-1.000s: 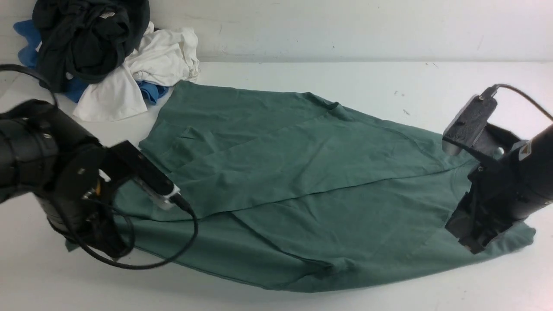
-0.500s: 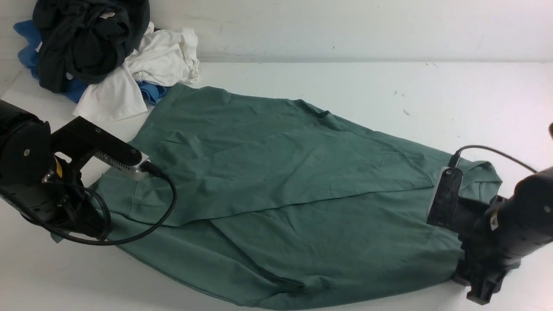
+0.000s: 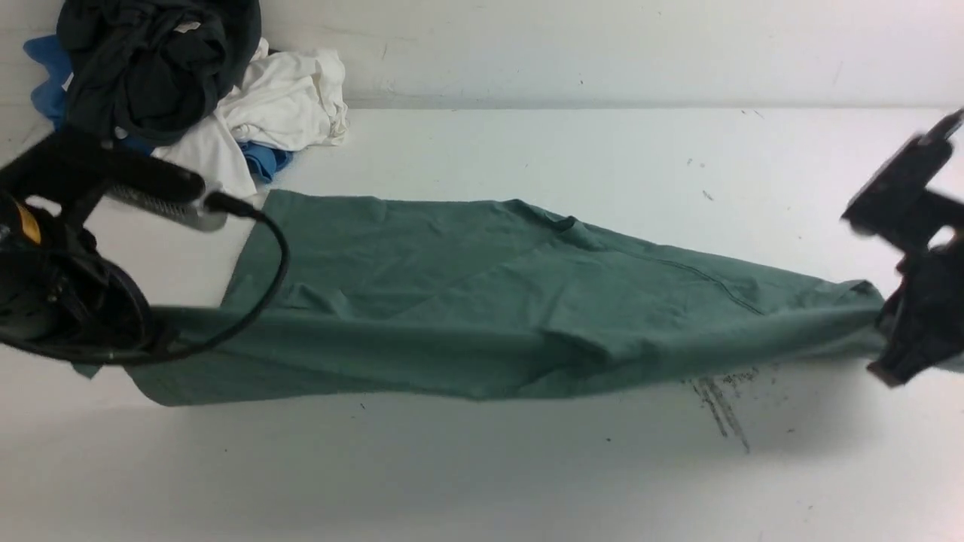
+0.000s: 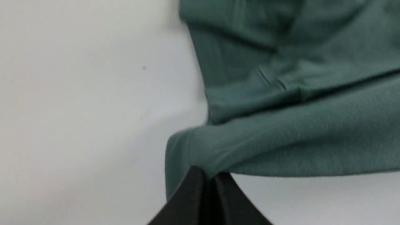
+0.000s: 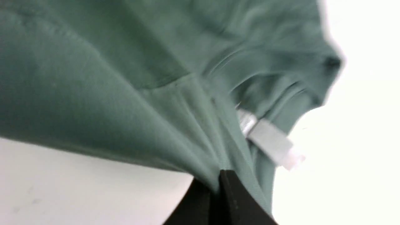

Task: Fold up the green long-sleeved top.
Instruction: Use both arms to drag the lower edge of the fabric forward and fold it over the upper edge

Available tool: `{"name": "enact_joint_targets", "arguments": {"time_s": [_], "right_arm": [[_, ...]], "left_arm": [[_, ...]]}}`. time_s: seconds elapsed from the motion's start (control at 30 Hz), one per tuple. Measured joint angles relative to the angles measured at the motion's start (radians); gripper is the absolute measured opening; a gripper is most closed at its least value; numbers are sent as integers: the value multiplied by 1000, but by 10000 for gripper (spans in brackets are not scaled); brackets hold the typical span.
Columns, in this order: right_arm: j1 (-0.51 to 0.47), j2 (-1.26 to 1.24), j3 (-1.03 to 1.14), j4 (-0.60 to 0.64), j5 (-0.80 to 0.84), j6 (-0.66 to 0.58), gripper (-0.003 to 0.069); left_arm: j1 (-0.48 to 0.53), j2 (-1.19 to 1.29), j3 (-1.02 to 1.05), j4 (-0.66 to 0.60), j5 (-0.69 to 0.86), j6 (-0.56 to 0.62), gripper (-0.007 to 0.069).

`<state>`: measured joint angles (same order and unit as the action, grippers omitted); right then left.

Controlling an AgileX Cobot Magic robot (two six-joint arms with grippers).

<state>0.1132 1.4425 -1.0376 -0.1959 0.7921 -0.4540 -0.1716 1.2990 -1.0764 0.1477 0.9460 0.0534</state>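
The green long-sleeved top (image 3: 482, 301) hangs stretched in a long band across the table (image 3: 482, 467), its near edge raised off the surface. At the band's left end my left gripper (image 3: 147, 346) is shut on a bunched corner of the fabric; the left wrist view shows its black fingers (image 4: 190, 187) pinched on the top (image 4: 281, 134), with the left gripper (image 4: 207, 176) closed tight. My right gripper (image 3: 889, 361) is shut on the right end. The right wrist view shows the right gripper (image 5: 215, 182) clamping the top (image 5: 125, 93) beside the white neck label (image 5: 268, 140).
A heap of other garments lies at the back left: black (image 3: 143, 68), white (image 3: 271, 105) and blue (image 3: 263, 162). Dark scuff marks (image 3: 719, 403) streak the table under the top's right part. A wall (image 3: 602, 45) closes the far side.
The top lay spread wide on the table; now it is drawn taut into a narrow raised band. The right gripper went to the right end and shut on it; the left arm rose.
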Motion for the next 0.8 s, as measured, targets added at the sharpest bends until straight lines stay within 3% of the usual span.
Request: {"name": "enact_joint_targets", "arguments": {"time_s": [0.3,0.43,0.53,0.7,0.8], "right_arm": [[-58,292,-236,106,-148,-25,6],[-60,489,-349,107,-177,52,48],[-70,582,-429,107,-176,135,136],[-78,602,-541,105,-85,225,322],[-77,582,-598,117,-17,230,361]], "left_arm": [[49,425,-418,7,-74,-20,2],[50,727,-659,20,-79,-26,24],[50,920,-870,20,-11,-42,95],[50,1170,-1250,25,246,-43,308],[50,1219,-1402,25,278,-22,414]]}}
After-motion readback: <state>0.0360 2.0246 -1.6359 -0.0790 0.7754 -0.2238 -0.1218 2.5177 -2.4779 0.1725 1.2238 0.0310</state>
